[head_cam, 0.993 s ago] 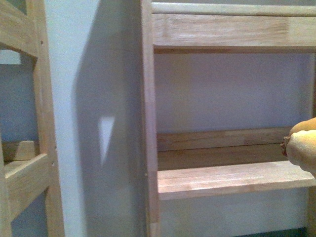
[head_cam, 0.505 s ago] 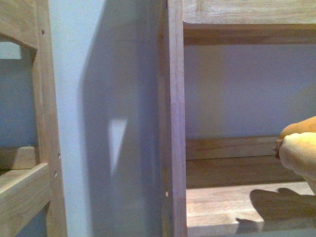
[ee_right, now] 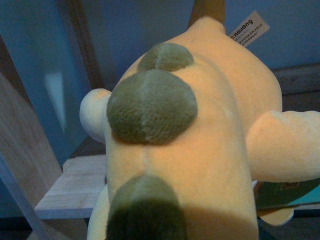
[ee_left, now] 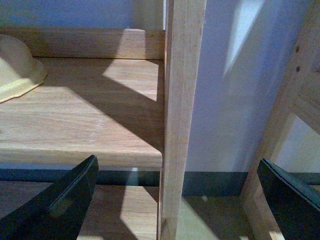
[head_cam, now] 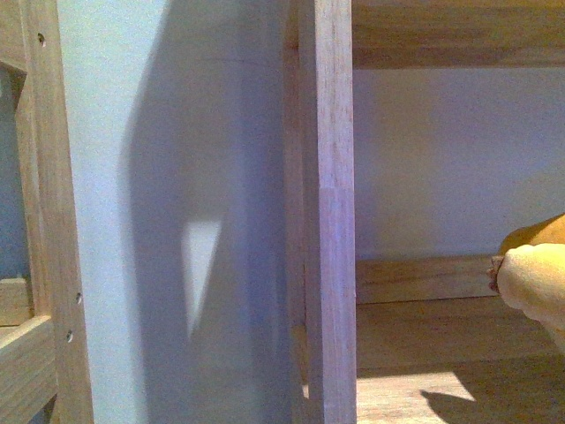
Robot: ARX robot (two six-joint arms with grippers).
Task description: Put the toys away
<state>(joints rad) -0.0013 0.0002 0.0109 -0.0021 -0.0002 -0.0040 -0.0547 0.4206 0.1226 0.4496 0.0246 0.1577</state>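
Note:
The plush animal (ee_right: pixel 190 150) fills the right wrist view: orange-yellow, with green round patches (ee_right: pixel 151 106) along its back and a white label (ee_right: pixel 248 27). My right gripper is shut on it, and its fingers are hidden under the plush. In the front view only a paler limb of the plush (head_cam: pixel 534 283) shows at the right edge, above the wooden shelf board (head_cam: pixel 433 353). My left gripper (ee_left: pixel 175 200) is open, its dark fingers (ee_left: pixel 55 205) spread either side of a wooden upright (ee_left: pixel 182 100), holding nothing.
The shelf unit's upright post (head_cam: pixel 327 212) stands mid-view with a higher shelf (head_cam: pixel 459 40) above. A second wooden frame (head_cam: pixel 40 265) is at the far left, with pale wall between. A cream rounded thing (ee_left: pixel 17 70) lies on the shelf board (ee_left: pixel 85 115).
The front view has closed in on the shelf: the upright post looks larger and sits further right. The plush stays at the right edge above the shelf board.

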